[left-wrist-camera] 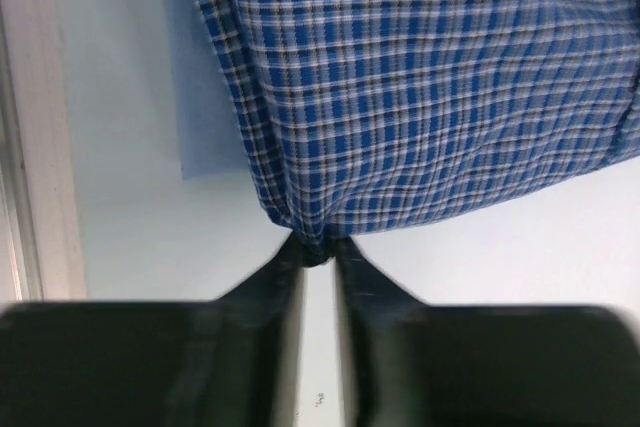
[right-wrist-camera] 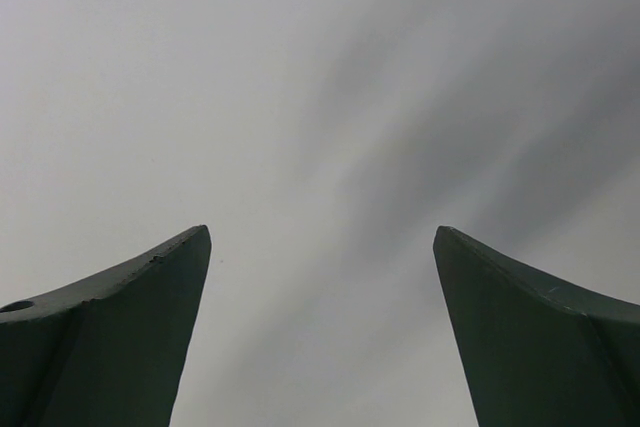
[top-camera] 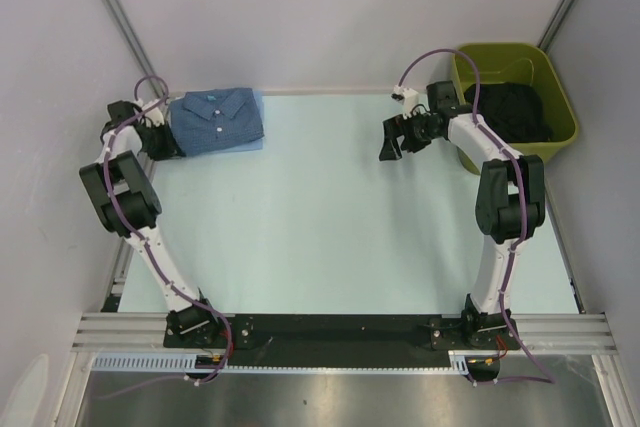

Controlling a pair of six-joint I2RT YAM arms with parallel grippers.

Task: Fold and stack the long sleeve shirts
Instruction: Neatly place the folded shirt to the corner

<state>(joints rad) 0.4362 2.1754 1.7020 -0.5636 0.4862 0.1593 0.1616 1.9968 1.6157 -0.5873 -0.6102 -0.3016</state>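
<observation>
Checked shirt – medium blue, fine check, folded into a compact rectangle. It lies at the far left corner of the surface, collar toward the far edge.

Pale blue shirt lies flat under the checked one. Only a strip shows past the checked cloth in the left wrist view, so its fold cannot be judged.

Left hand is at the left edge of the stack, low to the surface. Its fingers are drawn nearly together, with a small bunch of the checked shirt's edge pinched between the tips. The cloth puckers toward that pinch point. The rest of the shirt is spread beyond the hand and looks undisturbed.

Right hand is at the far right, above the surface and well apart from the shirts. Its fingers are spread wide and hold nothing. The wrist view shows only a blurred grey backdrop between them.

Green bin stands at the far right corner, just beside the right arm – dark cloth is heaped inside it. What that cloth is cannot be told.
</observation>
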